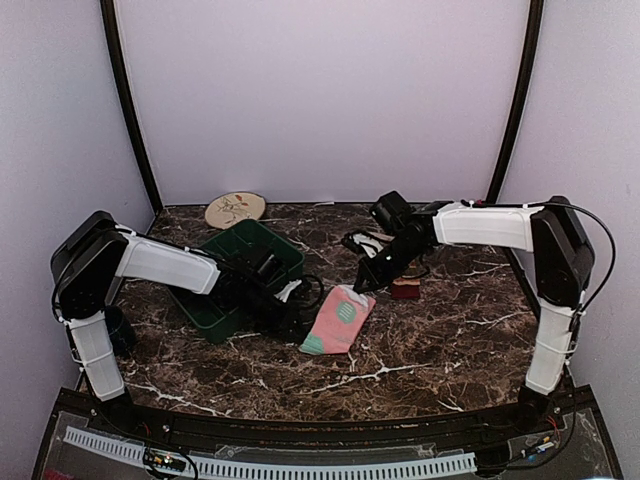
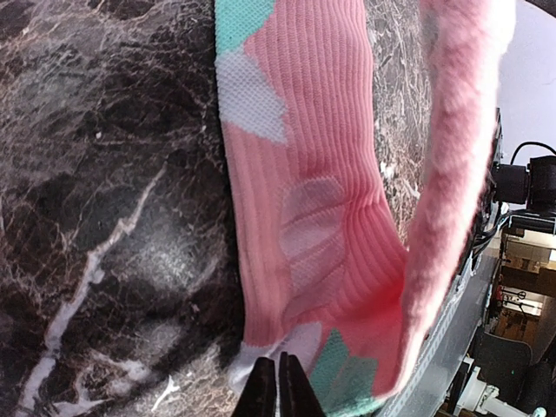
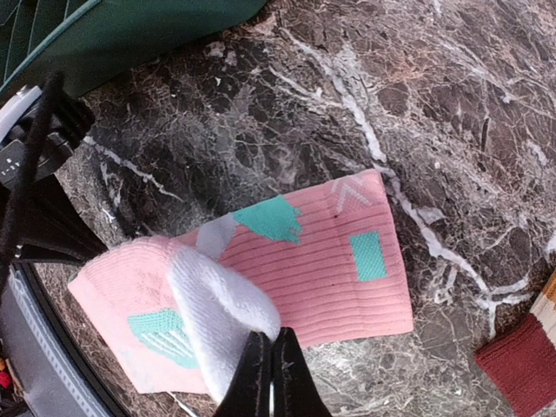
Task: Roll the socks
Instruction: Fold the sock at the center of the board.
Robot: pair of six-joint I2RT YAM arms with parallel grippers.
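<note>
A dark green plastic bin point(image 1: 203, 312) sits at centre left of the overhead view on the dark brown, white-veined marble table point(image 1: 440, 345). Behind it, against the back wall, lies a round tan disc with a leaf pattern point(image 1: 235, 209). Nothing lies on top of the pink ribbed sock with mint-green patches point(image 1: 338, 322), which rests just right of the bin at mid-frame. Most of it is flat, but one end is turned up and folded over, baring its white inside.

To its upper right, apart from it, lies the tan striped sock with a dark red toe point(image 1: 405, 289), whose toe shows in the lower right corner of the right wrist view.

The right pincer point(image 3: 268, 375) is closed, nipping the folded white part. The left pincer point(image 2: 278, 387) meets the sock's opposite edge with jaws pressed together. Whether fabric is caught between them cannot be told.
</note>
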